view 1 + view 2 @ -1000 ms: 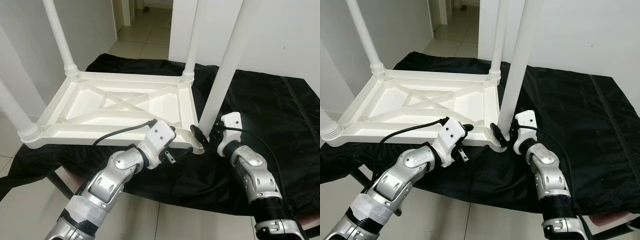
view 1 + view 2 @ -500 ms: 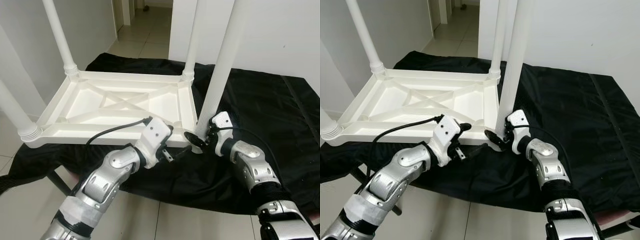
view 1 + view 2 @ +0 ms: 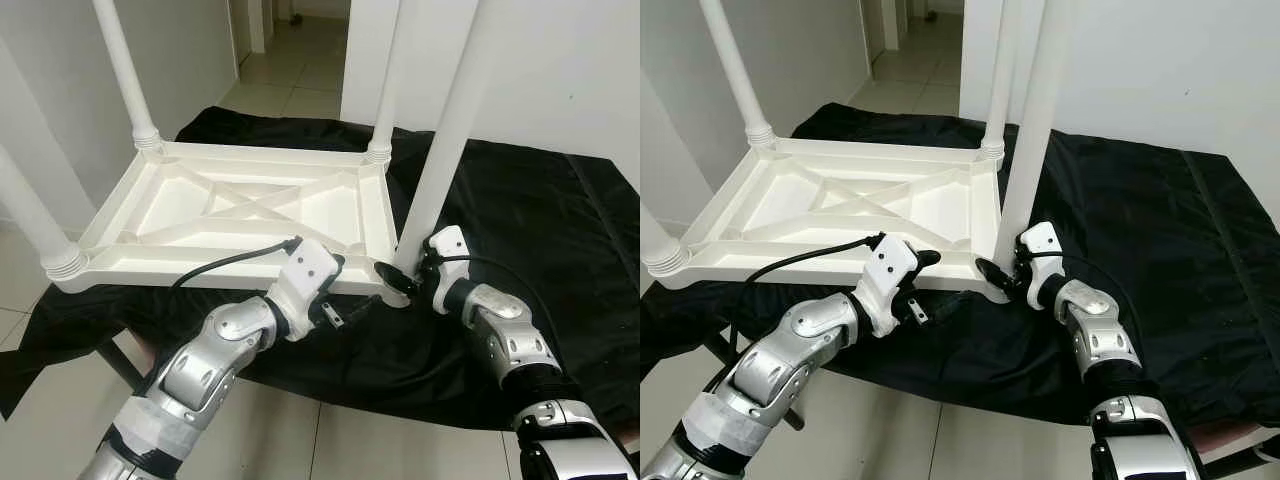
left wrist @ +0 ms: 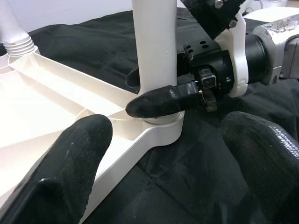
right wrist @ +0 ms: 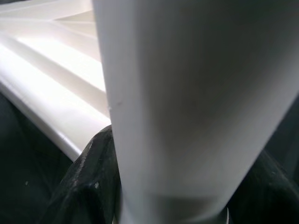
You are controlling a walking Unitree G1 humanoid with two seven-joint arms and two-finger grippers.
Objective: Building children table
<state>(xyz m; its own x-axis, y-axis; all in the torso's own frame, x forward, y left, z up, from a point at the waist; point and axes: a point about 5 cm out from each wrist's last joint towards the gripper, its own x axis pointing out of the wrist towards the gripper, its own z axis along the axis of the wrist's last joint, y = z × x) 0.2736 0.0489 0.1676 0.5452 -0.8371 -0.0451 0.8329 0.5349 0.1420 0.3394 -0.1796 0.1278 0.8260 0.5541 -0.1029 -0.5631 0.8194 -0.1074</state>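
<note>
A white plastic children's table (image 3: 150, 250) lies upside down on a black cloth. Three white legs stand in its far left, far right and near left corners. The fourth leg (image 3: 447, 140) stands nearly upright in the near right corner socket (image 4: 161, 128). My right gripper (image 3: 408, 274) is shut on the base of this leg, and its fingers (image 5: 93, 179) clasp the leg (image 5: 187, 93) from both sides. My left gripper (image 3: 345, 290) is open at the table's front rim just left of that corner. Its fingers (image 4: 79, 158) are spread wide and hold nothing.
The black cloth (image 3: 530, 210) covers a low stand, and its front edge runs just below my arms, with tiled floor (image 3: 60, 400) beneath. White walls (image 3: 1160, 70) stand behind, and a hallway (image 3: 290, 60) opens at the far middle.
My right wrist has shifted a little to the left, closer against the base of the leg. The leg stays in the corner socket. The left gripper has barely moved.
</note>
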